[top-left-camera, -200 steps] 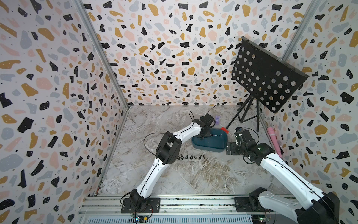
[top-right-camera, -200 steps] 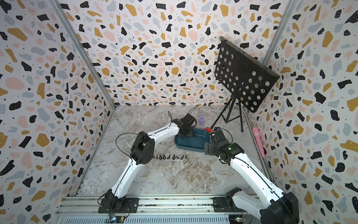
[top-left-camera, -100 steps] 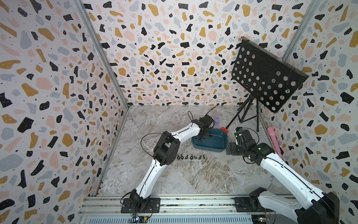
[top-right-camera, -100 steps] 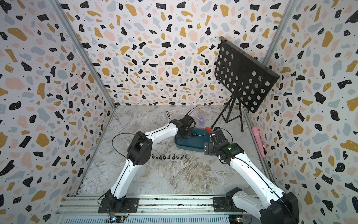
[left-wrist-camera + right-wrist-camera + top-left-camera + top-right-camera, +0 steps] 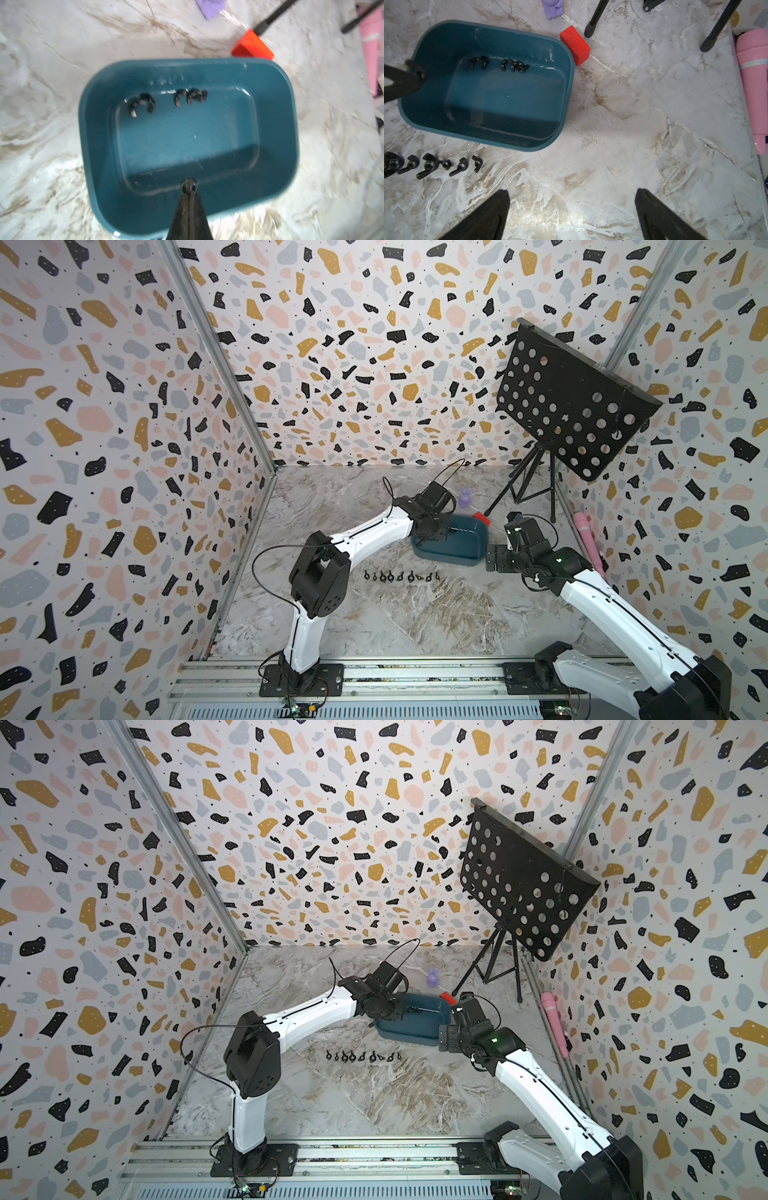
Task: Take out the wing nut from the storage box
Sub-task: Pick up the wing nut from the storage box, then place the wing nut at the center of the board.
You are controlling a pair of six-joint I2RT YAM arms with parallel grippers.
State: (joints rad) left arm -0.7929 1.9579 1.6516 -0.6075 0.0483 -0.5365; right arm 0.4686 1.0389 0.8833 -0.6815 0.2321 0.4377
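– Nut (image 5: 188,185) in the left gripper (image 5: 189,196), is that right?
– Yes, a small dark one at the very tips. The fingers are pressed together on it.
– And where is it?
– Over the box (image 5: 97,128), just inside the wall at the end by the left arm. I can't tell whether it's clear of the box floor.
– Anything more inside?
– Loose nuts (image 5: 478,62) along the long wall away from the arm bases. One lies by itself, with a few bunched just beside it.
– The box itself?
– Flat on the table (image 5: 415,614), between the two arms in both top views.
– And outside it?
– A row of nuts (image 5: 401,576) on the table. It's near the long side facing the arm bases and not touching the box.
– The right gripper (image 5: 572,193)?
– Fingers wide apart with nothing between them. It sits low over bare table, just beside the box's other end.
– Further out?
– A red block (image 5: 575,44) tight against the box's far corner, and a purple toy (image 5: 552,7) a little past that. There's a black stand (image 5: 573,402) in the back right corner and a pink tube (image 5: 752,83) along the right wall.
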